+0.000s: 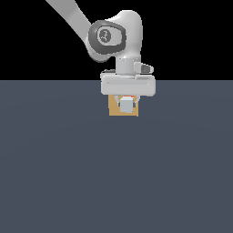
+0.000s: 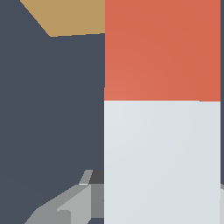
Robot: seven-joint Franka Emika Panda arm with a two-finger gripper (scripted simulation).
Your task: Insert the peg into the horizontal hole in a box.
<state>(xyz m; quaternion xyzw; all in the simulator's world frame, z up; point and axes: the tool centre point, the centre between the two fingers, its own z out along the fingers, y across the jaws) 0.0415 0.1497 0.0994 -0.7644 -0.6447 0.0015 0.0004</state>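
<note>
The tan box stands on the dark floor, partly hidden behind my gripper. The gripper is shut on the peg, whose pale grey-white end faces the exterior camera, with a sliver of the red-orange end above it. In the wrist view the peg fills the right half of the frame: its red-orange part points toward the tan box, its pale part lies between my fingers. The hole is hidden behind the peg and gripper.
The flat dark grey-blue floor spreads around the box. The arm's white wrist and hand hang over the box.
</note>
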